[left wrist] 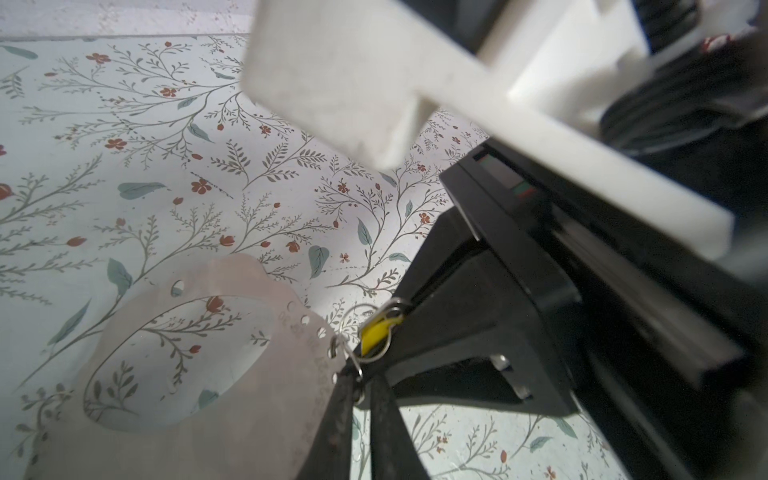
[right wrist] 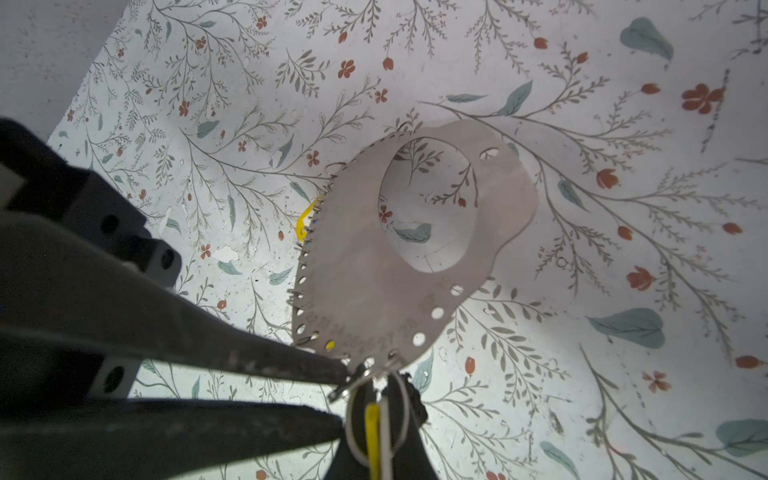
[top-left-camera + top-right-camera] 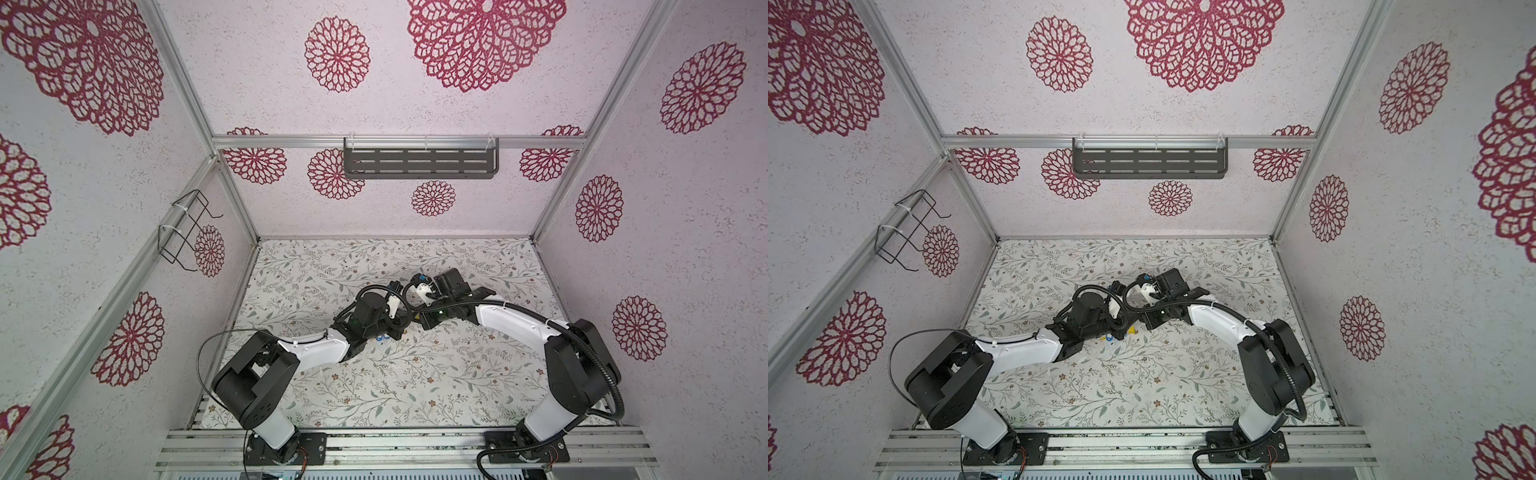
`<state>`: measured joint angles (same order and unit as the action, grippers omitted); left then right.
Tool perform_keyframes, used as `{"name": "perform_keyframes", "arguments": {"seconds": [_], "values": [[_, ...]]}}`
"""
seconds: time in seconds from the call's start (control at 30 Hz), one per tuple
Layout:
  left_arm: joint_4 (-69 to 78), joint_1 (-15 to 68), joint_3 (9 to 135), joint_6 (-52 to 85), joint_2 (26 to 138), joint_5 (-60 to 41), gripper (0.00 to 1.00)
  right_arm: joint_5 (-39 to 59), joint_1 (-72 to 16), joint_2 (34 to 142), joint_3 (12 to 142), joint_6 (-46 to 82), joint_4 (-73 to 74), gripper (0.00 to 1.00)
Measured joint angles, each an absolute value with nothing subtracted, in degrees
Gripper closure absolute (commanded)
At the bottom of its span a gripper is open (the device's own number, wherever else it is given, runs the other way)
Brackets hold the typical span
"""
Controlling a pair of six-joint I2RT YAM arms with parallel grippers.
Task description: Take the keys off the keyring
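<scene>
Floral paper covers the table (image 3: pixel 374 374). Both arms meet just below the middle of the frame in both top views and hide the work there.

The wrist views show it. The keyring (image 2: pixel 361 291) seems to be held clear of the table and tilted. It is a thin, flat grey-brown plate with a wide band and a big round hole. Small numbered holes along its rim carry wire loops.

The right gripper (image 2: pixel 344 395) is clamped at that rim. The left gripper (image 1: pixel 360 378) is closing on the wire loop of a yellow key (image 1: pixel 378 334).

To free the key, I would keep the plate dead still and wind the loop round through its hole rather than tug. The pinch belongs on the wire, not the slick plastic.
</scene>
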<state>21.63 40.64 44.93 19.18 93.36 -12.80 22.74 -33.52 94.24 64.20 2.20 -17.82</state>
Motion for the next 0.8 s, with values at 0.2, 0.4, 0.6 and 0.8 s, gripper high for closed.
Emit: {"name": "perform_keyframes", "arguments": {"seconds": [0.2, 0.4, 0.6, 0.8], "values": [[21.7, 40.6, 44.9, 19.0, 93.3, -12.5, 1.0, 22.7, -33.5, 94.1, 64.2, 2.2, -18.2, 1.0], [16.3, 40.6, 45.4, 16.9, 90.8, -12.7, 1.0, 22.2, -33.6, 93.8, 64.3, 2.0, -19.1, 1.0], [8.1, 39.2, 47.7, 12.2, 85.6, -15.3, 1.0, 21.6, -33.6, 92.8, 64.3, 1.5, -20.4, 1.0], [4.6, 34.4, 48.5, 10.2, 82.0, -21.7, 1.0, 22.8, -33.6, 92.0, 65.0, 1.7, -20.4, 1.0]]}}
